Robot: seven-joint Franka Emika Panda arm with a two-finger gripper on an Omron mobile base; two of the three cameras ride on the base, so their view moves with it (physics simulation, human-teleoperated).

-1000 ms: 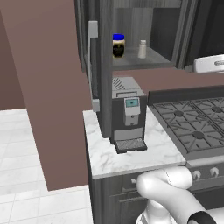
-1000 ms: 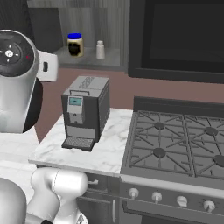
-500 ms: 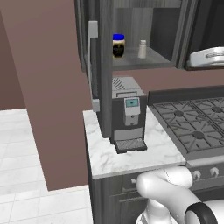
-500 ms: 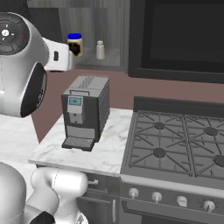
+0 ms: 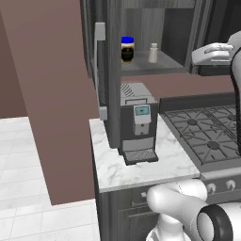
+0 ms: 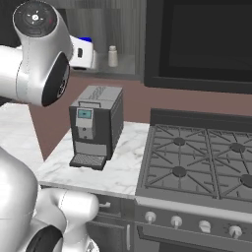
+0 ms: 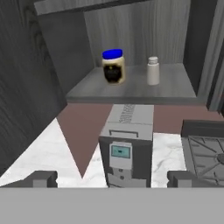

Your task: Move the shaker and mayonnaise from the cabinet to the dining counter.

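Nothing moved yet: I see the mayonnaise [image 7: 113, 66] and shaker [image 7: 152, 70] on the cabinet [image 7: 131, 85] shelf, my gripper [image 7: 112, 178] spread wide, empty.

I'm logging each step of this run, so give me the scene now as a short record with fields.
cabinet: door open, shelf in view
mayonnaise: upright on the shelf, left of the shaker in the hand view
shaker: upright on the shelf, apart from the jar
coffee machine: on the marble worktop below the shelf
stove: beside the worktop
tool: open, empty, short of the shelf, facing both items
task progress: neither item picked up yet
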